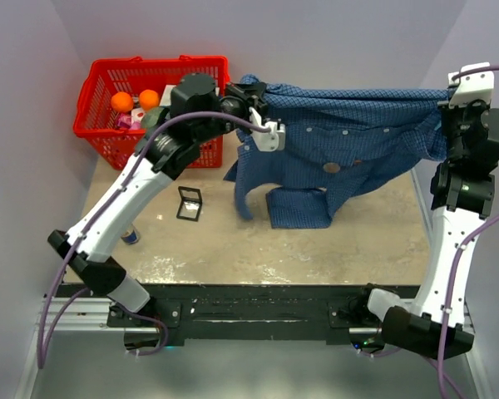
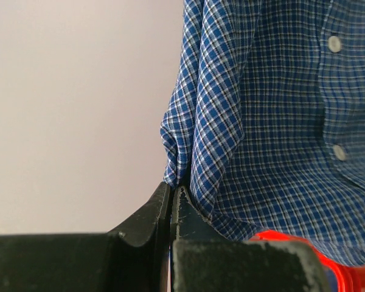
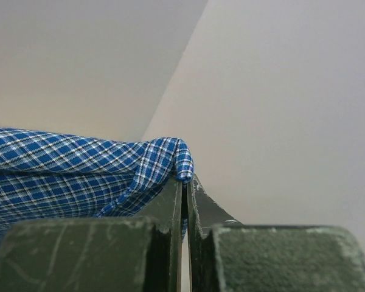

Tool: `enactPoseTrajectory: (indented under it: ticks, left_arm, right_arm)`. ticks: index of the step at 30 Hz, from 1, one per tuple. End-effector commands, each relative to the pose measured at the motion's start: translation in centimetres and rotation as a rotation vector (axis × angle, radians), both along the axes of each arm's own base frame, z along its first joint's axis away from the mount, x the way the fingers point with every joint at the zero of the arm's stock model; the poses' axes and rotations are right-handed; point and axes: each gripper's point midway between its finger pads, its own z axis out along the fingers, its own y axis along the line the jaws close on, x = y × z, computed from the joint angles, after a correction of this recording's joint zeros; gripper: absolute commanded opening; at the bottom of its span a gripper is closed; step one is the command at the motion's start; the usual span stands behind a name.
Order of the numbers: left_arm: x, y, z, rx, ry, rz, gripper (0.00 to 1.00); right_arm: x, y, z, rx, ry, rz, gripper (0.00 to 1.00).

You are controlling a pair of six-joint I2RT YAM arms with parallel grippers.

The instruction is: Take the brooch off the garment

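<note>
garment (image 1: 349, 133) hangs spread between 2 grippers | red basket (image 1: 106, 137) left of garment | left gripper (image 2: 172, 191) pinching garment's left edge | right gripper (image 3: 184, 182) pinching garment's right edge | brooch (image 1: 332, 167) on garment's front, near middle

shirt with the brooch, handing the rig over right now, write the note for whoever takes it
Grippers: the left gripper is shut on a fold at one end of the shirt; the right gripper is shut on the other end.
Things: the shirt hangs spread between them, its lower part drooping toward the table. The brooch sits on the shirt front, near the middle.
Done: shirt raised and spread.
Left: free one gripper and take the brooch off.
</note>
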Motion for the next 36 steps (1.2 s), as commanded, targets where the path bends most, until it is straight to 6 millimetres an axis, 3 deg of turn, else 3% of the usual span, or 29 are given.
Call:
enactPoseTrajectory:
  ticks: [1,4,14,18,21,23,24,26,27,28,29,30,31,32,33,34,35,36]
  left_arm:
    - [-3.9,4.2,4.6,-0.002,-0.094,0.077,0.00]
    - [-6.1,4.9,5.3,0.004,-0.111,0.070,0.00]
    - [-9.9,9.0,12.4,-0.037,-0.384,0.130,0.00]
    - [-10.9,9.8,13.0,-0.012,-0.454,0.132,0.00]
    - [-10.7,9.3,10.7,0.020,-0.414,0.108,0.00]
    - [-10.4,8.8,9.1,0.026,-0.371,0.095,0.00]
    - [-9.8,8.2,7.1,0.016,-0.304,0.089,0.00]
    - [-9.4,7.0,5.0,-0.015,-0.209,0.054,0.00]
    - [-8.7,5.8,2.2,-0.014,-0.110,0.037,0.00]
    - [-8.5,4.9,0.3,-0.001,-0.049,0.012,0.00]
    - [-8.3,4.2,-1.4,0.007,0.004,-0.006,0.00]
    - [-7.6,3.0,-4.8,0.018,0.107,-0.013,0.00]
    - [-7.3,2.1,-6.3,0.019,0.151,-0.031,0.00]
    - [-7.1,1.4,-8.3,0.037,0.204,-0.042,0.00]
    - [-6.3,0.1,-12.0,0.062,0.300,-0.043,0.00]
    - [-5.8,-0.8,-13.3,0.044,0.341,-0.049,0.00]
    - [-5.3,-1.6,-15.0,0.037,0.392,-0.044,0.00]
    - [-4.2,-3.0,-18.2,0.036,0.499,-0.021,0.06]
  right_arm:
    - [-2.2,-0.2,2.4,-0.030,-0.071,-0.037,0.00]
    - [-3.7,0.5,4.0,-0.011,-0.101,-0.030,0.00]
    - [-11.9,4.4,15.7,-0.061,-0.392,0.019,0.00]
    - [-14.8,5.6,17.6,-0.098,-0.441,0.026,0.00]
    - [-16.4,6.3,17.6,-0.153,-0.412,0.023,0.00]
    - [-16.2,6.1,15.7,-0.160,-0.354,0.014,0.00]
    - [-15.8,5.7,14.7,-0.161,-0.322,0.003,0.00]
    - [-13.9,4.2,10.7,-0.120,-0.213,-0.035,0.00]
    - [-13.0,3.8,9.1,-0.107,-0.169,-0.040,0.00]
    - [-11.3,3.1,5.5,-0.082,-0.076,-0.039,0.00]
    - [-10.5,2.9,3.8,-0.073,-0.033,-0.034,0.00]
    - [-9.7,2.5,2.1,-0.065,0.005,-0.036,0.00]
    - [-8.4,2.0,-1.3,-0.047,0.077,-0.036,0.00]
    - [-7.8,1.6,-3.1,-0.043,0.120,-0.041,0.00]
    - [-7.3,1.1,-4.7,-0.050,0.165,-0.049,0.00]
    - [-6.6,0.6,-8.0,-0.039,0.239,-0.055,0.00]
    - [-6.2,-0.1,-9.8,-0.044,0.285,-0.080,0.00]
    - [-5.9,-0.7,-13.3,-0.057,0.373,-0.087,0.00]
